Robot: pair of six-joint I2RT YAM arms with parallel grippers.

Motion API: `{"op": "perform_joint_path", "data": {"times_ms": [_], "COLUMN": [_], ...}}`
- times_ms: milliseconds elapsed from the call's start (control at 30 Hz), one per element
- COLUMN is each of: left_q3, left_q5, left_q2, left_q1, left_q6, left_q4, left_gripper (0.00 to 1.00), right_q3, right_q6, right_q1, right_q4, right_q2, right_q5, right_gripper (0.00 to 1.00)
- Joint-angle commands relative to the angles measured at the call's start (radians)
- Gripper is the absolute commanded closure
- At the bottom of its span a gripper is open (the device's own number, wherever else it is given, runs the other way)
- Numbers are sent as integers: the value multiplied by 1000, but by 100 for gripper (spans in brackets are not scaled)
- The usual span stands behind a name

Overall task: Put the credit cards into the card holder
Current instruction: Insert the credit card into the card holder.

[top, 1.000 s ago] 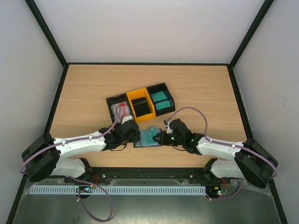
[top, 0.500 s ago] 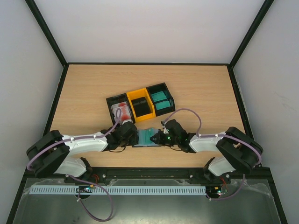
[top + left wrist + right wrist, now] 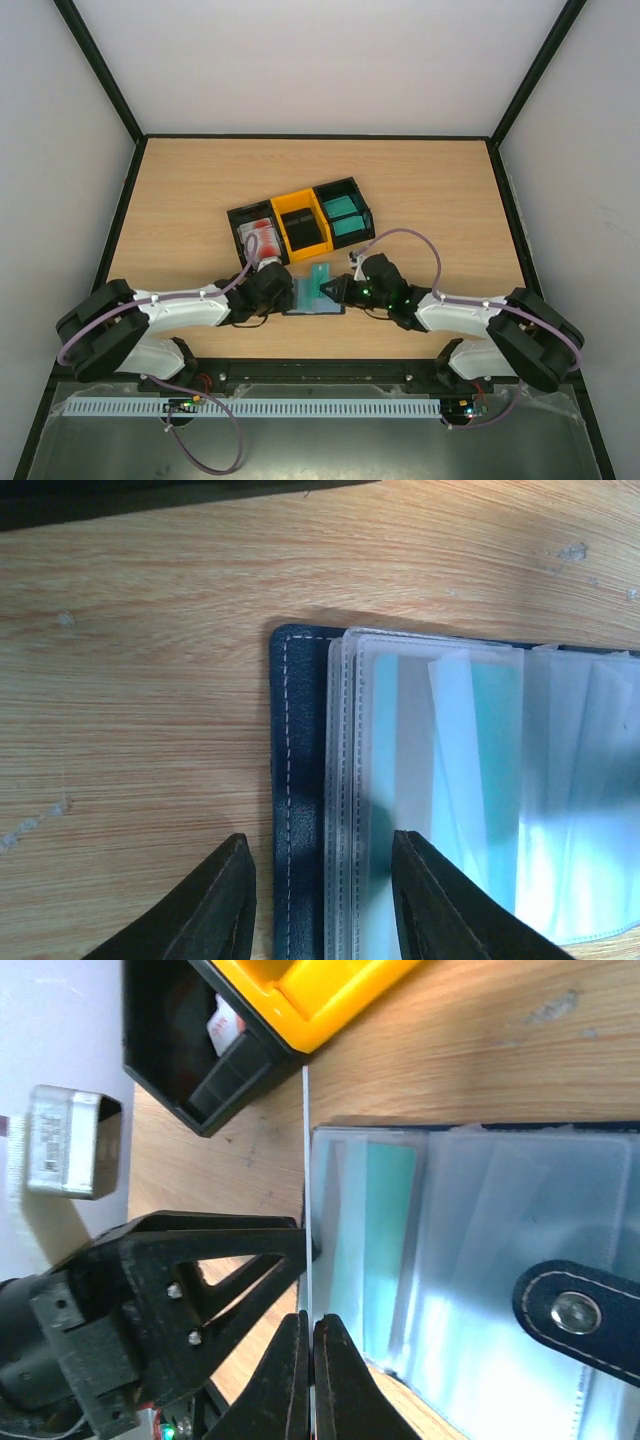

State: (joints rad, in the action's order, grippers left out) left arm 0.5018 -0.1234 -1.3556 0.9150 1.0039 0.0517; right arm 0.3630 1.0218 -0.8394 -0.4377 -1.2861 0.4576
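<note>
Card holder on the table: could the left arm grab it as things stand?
Probably yes. The left tool stands open, its jaws astride the stitched navy edge of the card holder, with nothing else between them.

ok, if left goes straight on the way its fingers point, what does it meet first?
The card holder: its navy stitched edge and clear sleeves sit between the left gripper's fingers, ahead of the tips. Likely that edge first, with the table just beneath; depth is unclear.

Light wooden table (image 3: pixel 420 190), plain white walls (image 3: pixel 320 60), black corner posts (image 3: pixel 100 70), even light
</note>
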Motion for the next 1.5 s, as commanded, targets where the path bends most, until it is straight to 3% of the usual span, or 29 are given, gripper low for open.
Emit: {"op": "perform_joint_path", "data": {"times_ms": [0, 200, 400, 1100, 1467], "left_q3": [-23, -40, -60, -76, -82], "left_q5": [-18, 1, 45, 67, 76], "left_q2": [11, 13, -6, -16, -12], "left_q1": [-3, -3, -3, 4, 8], "left_q6": [16, 20, 1, 6, 12], "left_q4": [42, 31, -23, -51, -66], "left_gripper": [60, 62, 70, 71, 71], "right_q3": [3, -5, -24, 19, 57], "right_q6": [14, 32, 70, 124, 154], "right_q1": [-4, -4, -4, -13, -45], "right_q4": [-26, -125, -243, -250, -270], "right_q2": [-73, -185, -278, -447, -486], "right_q5": [17, 63, 134, 134, 127], "right_gripper": [98, 98, 98, 98, 90]}}
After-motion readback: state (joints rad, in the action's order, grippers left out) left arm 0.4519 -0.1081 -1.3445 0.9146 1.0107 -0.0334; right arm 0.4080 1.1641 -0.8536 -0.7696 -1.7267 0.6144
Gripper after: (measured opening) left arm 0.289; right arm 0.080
